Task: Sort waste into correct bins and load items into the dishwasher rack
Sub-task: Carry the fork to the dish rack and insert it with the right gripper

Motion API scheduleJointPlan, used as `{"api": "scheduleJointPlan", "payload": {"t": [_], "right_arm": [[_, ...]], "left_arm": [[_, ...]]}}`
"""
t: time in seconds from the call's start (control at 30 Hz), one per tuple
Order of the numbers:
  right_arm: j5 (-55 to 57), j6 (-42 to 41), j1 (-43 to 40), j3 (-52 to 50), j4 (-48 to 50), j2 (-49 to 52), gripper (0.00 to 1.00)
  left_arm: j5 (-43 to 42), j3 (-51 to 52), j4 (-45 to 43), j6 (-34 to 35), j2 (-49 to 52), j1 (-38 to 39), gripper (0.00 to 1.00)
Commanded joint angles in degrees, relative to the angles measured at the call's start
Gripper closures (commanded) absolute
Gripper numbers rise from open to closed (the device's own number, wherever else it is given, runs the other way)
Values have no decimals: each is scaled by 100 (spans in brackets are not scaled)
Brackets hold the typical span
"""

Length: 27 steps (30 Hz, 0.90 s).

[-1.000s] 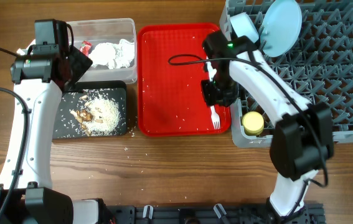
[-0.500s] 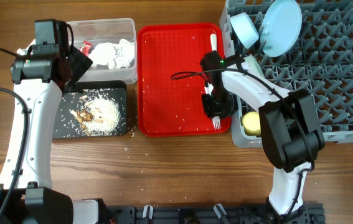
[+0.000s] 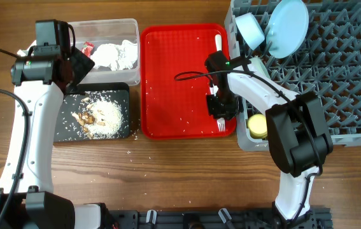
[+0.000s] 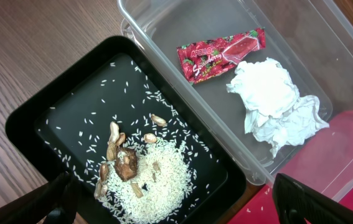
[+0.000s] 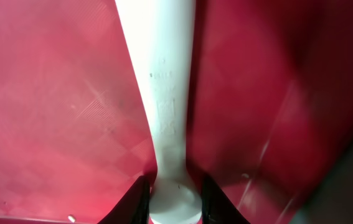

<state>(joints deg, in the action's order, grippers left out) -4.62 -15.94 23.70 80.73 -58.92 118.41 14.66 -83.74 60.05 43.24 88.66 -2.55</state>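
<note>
Right wrist view first: our right gripper (image 5: 175,200) has its two dark fingers (image 5: 140,198) drawn in on either side of the white plastic fork (image 5: 164,93), at its neck, just above the tines. They seem to pinch it, though the close blur hides the exact contact. The fork lies flat on the red serving tray (image 5: 51,93), near its right-hand wall.

From overhead, the fork's tines point toward the tray's front edge, and a second white utensil (image 3: 218,42) lies near the tray's far right corner. Just right of the tray stands the grey dishwasher rack (image 3: 333,76). A yellow cup (image 3: 258,124) sits in its near left corner. A light blue plate (image 3: 288,25) stands on edge among the pegs at the far left, with a light blue bowl (image 3: 251,28) tipped beside it.

Our left gripper (image 4: 182,202) hangs with its jaws wide apart and holds nothing, above the two bins. The clear tub (image 4: 325,50) holds a red snack wrapper (image 4: 221,53) and crumpled white napkins (image 4: 276,102). The black tray (image 4: 33,118), touching the tub's side, holds white rice (image 4: 157,180) with brown scraps (image 4: 125,163). A few grains lie on the wooden table (image 3: 180,172).
</note>
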Motion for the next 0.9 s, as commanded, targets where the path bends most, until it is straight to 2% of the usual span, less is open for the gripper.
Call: {"api": "scheduleJointPlan", "payload": {"t": [0.0, 0.1, 0.33, 0.47, 0.57, 0.67, 0.8, 0.83, 0.87], "right_arm": [[-195, 236, 7, 219, -155, -251, 96], [-190, 267, 7, 649, -463, -793, 96], [-68, 201, -109, 693, -529, -2096, 96], [855, -540, -981, 693, -754, -2900, 95], [1373, -1292, -1788, 691, -846, -3003, 96], [1405, -1628, -2479, 487, -459, -2935, 96], [1075, -1912, -2865, -68, 149, -2872, 96], [898, -1869, -2870, -203, 245, -2857, 93], [748, -1792, -2855, -271, 282, -2857, 80]], "left_arm": [[-7, -42, 2, 90, 15, -20, 0], [-7, -42, 2, 90, 15, -20, 0], [-7, -42, 0, 92, 15, -20, 0], [-7, -42, 0, 90, 15, -20, 0], [-7, -42, 2, 90, 15, -20, 0], [-7, -42, 2, 90, 15, -20, 0], [-7, -42, 2, 90, 15, -20, 0], [-7, -42, 2, 90, 15, -20, 0], [-7, -42, 2, 92, 15, -20, 0]]}}
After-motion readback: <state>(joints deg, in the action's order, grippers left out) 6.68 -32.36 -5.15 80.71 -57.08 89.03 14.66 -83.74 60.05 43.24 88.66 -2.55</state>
